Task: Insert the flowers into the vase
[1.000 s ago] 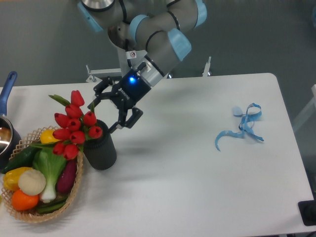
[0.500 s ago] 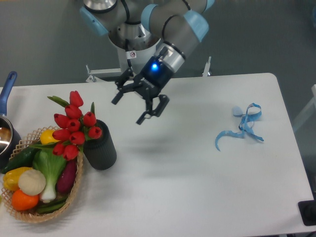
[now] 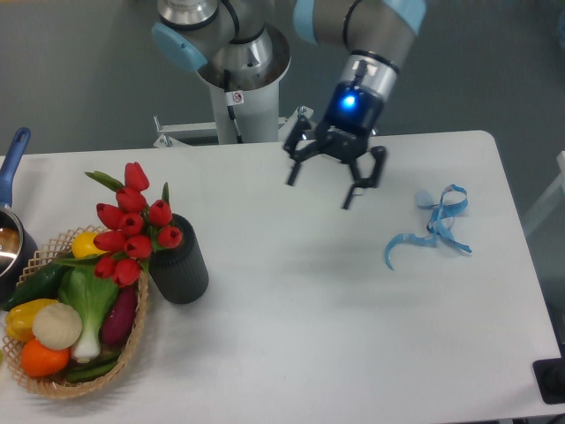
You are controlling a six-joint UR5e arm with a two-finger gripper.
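The red tulips [image 3: 132, 225] stand in the dark ribbed vase [image 3: 180, 264] at the left of the table, their heads leaning left over the basket. My gripper [image 3: 320, 188] is open and empty, held above the table's middle back, well to the right of the vase and apart from it.
A wicker basket [image 3: 132, 344] with colourful vegetables sits at the front left, touching the vase's side. A blue-handled pot [image 3: 11, 190] is at the left edge. A curly light-blue ribbon [image 3: 431, 225] lies at the right. The arm's base column [image 3: 238, 97] stands behind the table.
My open gripper has moved away from the vase, up and to the right across the table. The tulips stay in the vase, unmoved.
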